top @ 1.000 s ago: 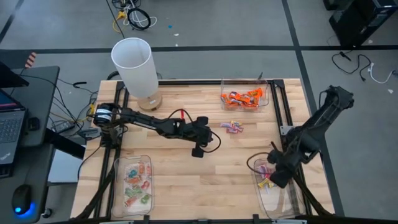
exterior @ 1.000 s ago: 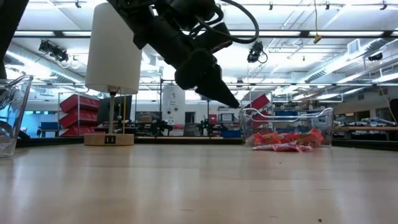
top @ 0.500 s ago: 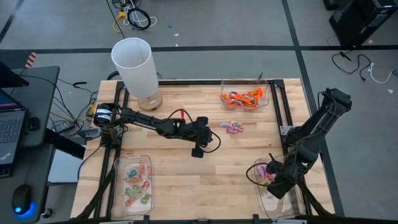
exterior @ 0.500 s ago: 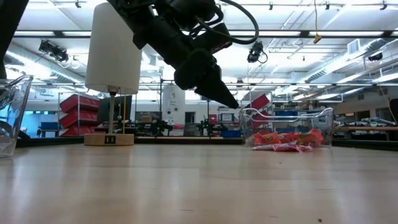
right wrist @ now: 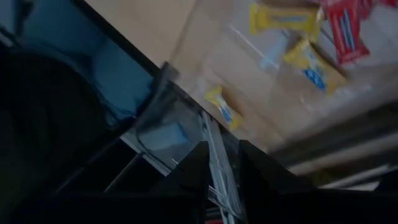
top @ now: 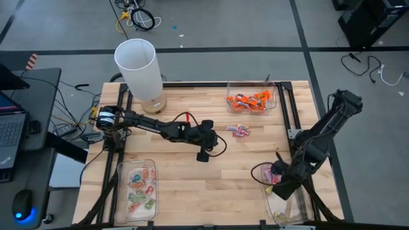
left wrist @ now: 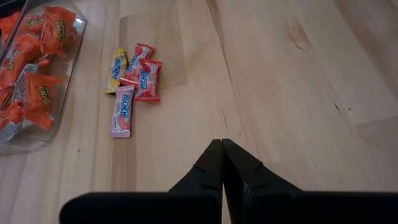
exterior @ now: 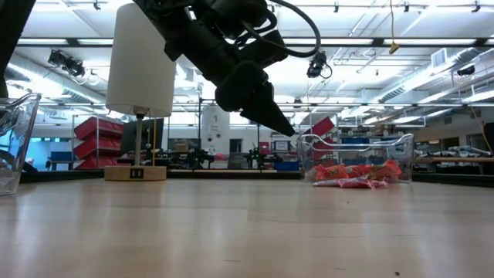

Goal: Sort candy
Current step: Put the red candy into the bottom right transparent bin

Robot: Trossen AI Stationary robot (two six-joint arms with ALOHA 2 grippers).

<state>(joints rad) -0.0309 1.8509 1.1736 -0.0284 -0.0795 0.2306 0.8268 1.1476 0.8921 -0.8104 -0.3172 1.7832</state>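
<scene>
Several loose pink and yellow candy pieces (top: 239,131) (left wrist: 134,81) lie on the wooden table, near a clear tray of orange candy (top: 250,101) (left wrist: 31,62). My left gripper (top: 219,142) (left wrist: 222,146) is shut and hangs above the bare wood short of that cluster. My right gripper (top: 280,184) (right wrist: 222,163) hovers over the near-right clear tray (top: 291,204), which holds pink and yellow candy (top: 272,176) (right wrist: 292,37). Its fingers stand a little apart with no candy between them.
A near-left tray (top: 137,188) holds pale green and pink candy. A tall white cylinder on a wooden base (top: 139,70) stands at the far left. Bare wood lies across the table's middle and near edge. A dark frame rail (top: 289,108) runs along the table's right side.
My right gripper has drifted a little toward the table's near edge, staying over the near-right tray. The left arm has kept still.
</scene>
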